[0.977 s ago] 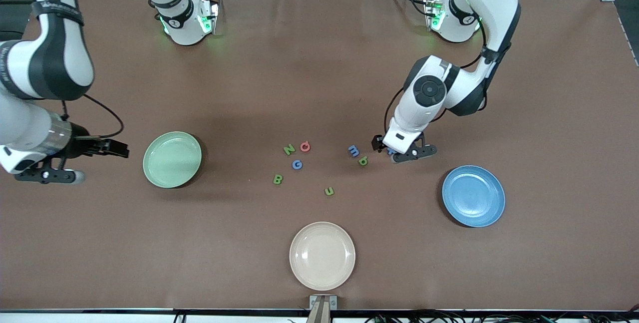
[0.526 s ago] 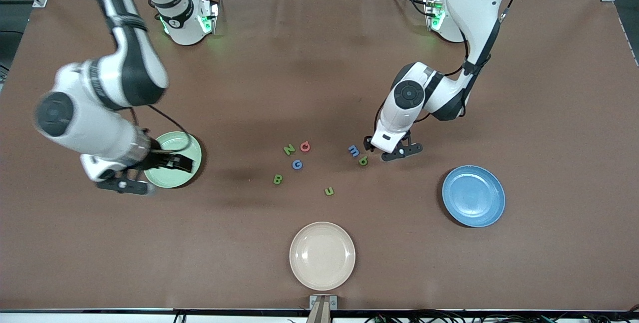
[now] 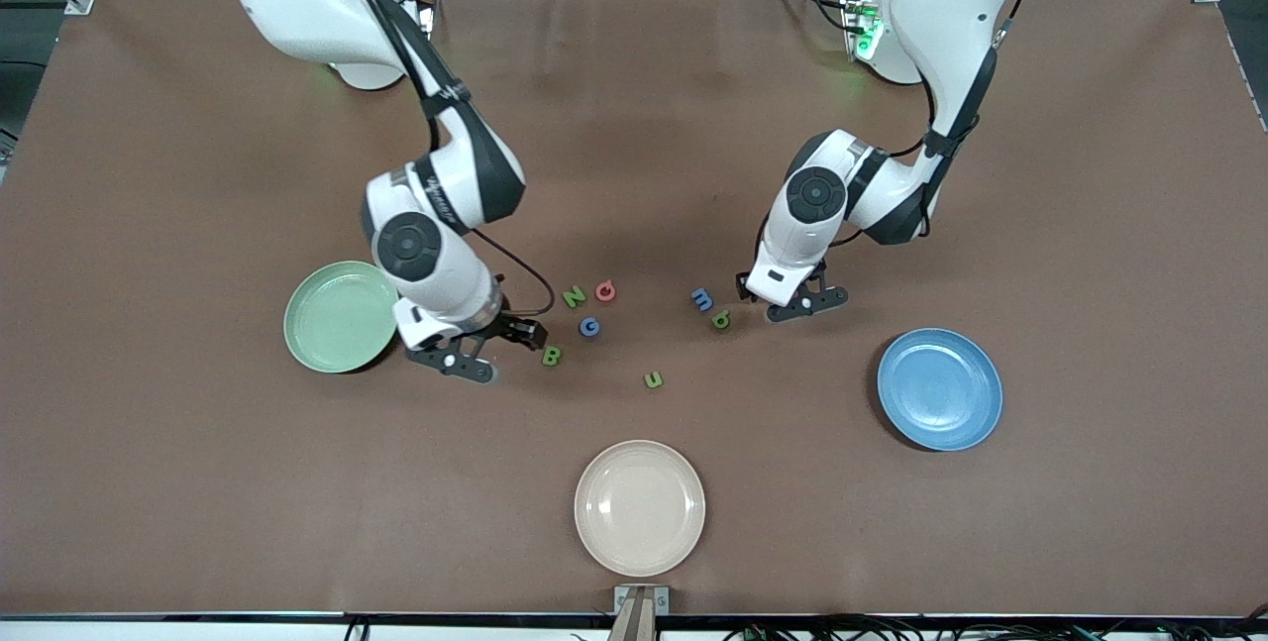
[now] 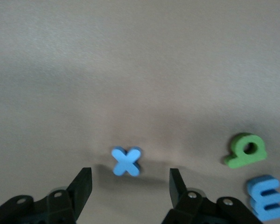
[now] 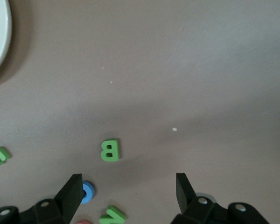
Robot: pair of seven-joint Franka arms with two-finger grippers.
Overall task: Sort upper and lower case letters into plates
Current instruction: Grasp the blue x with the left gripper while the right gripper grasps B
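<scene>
The left gripper (image 4: 127, 186) hangs low over the small blue foam letter x (image 4: 126, 161), jaws open, holding nothing. The green foam letter b (image 4: 245, 150) lies close; it might get nudged. The right gripper (image 5: 126, 191), jaws open and empty, hovers near the green foam letter B (image 5: 110, 150), beside the pale mint green plate (image 3: 340, 316). The medium blue plate (image 3: 939, 388) sits on open desk (image 3: 1090, 255), well apart.

One plate (image 3: 327, 319) lies toward the right arm's end of the table (image 3: 634, 106), another plate (image 3: 939, 388) toward the left arm's end, and a third plate (image 3: 639, 507) sits nearest the front camera, between them. In the middle, N (image 3: 574, 297) lies beside a round letter (image 3: 605, 291), with G (image 3: 589, 327), B (image 3: 552, 356) and u (image 3: 653, 379) nearer the camera. The right claw (image 5: 128, 186) hangs between the first plate and the B. The m (image 3: 701, 299) lies beside a looped letter (image 3: 721, 320), and just by them the left claw (image 4: 130, 179) straddles an x (image 4: 126, 161), touching nothing.
</scene>
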